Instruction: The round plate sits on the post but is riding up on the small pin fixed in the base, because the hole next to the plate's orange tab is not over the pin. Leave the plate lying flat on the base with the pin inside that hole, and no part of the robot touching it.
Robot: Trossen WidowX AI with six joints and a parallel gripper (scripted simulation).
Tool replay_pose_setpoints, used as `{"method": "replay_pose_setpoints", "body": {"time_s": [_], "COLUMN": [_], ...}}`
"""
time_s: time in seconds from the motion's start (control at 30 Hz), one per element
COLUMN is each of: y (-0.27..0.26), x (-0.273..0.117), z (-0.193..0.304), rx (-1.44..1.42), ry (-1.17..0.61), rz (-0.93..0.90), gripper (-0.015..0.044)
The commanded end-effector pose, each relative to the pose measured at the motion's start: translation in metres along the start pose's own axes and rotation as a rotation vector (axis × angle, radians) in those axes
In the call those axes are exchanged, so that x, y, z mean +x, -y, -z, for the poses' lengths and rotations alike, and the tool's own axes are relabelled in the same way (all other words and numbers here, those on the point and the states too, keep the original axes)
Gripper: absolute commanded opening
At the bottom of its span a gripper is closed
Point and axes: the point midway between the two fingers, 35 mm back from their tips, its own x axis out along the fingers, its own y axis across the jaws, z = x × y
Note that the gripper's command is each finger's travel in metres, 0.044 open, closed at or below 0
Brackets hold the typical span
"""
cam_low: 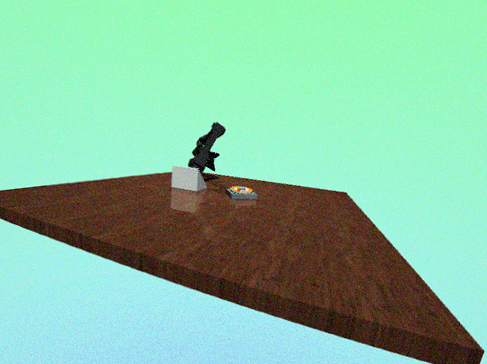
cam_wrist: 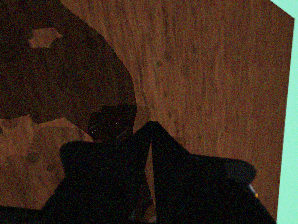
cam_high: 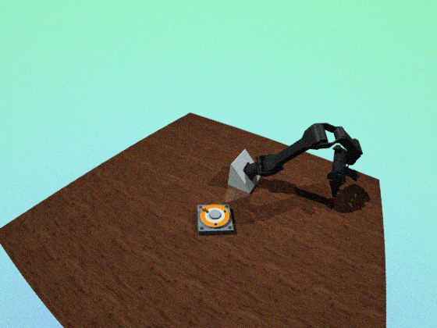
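Observation:
The round plate point(cam_high: 208, 223) point(cam_low: 234, 189) has an orange ring around a white one and sits around the grey post point(cam_high: 214, 214) on the square grey base point(cam_high: 230, 229) point(cam_low: 249, 196). The small orange-brown tab point(cam_high: 205, 210) is at the plate's upper left in the top view. The plate's tilt, the pin and which hole lies over it are too small to tell. My gripper point(cam_high: 335, 195) point(cam_wrist: 152, 125) is shut and empty, pointing down, low over the table, far to the right of the plate in the top view. It touches neither plate nor base.
A pale grey wedge-shaped block point(cam_high: 237, 183) point(cam_low: 186, 177) is the arm's mount and stands close to the base. The arm reaches away to the right in the top view. The brown table's point(cam_high: 117, 242) point(cam_low: 281, 248) right edge is near the gripper.

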Motion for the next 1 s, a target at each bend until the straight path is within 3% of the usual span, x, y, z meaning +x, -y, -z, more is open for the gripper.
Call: {"method": "replay_pose_setpoints", "body": {"time_s": [0.0,0.5,0.97], "y": [0.033,0.137,0.226], "x": [0.025,0.089,0.131], "z": [-0.011,-0.008,0.041], "rx": [0.003,0.114,0.167], "ry": [-0.091,-0.378,-0.772], "rz": [0.103,0.410,0.511], "gripper": [0.0000,0.0000,0.0000]}}
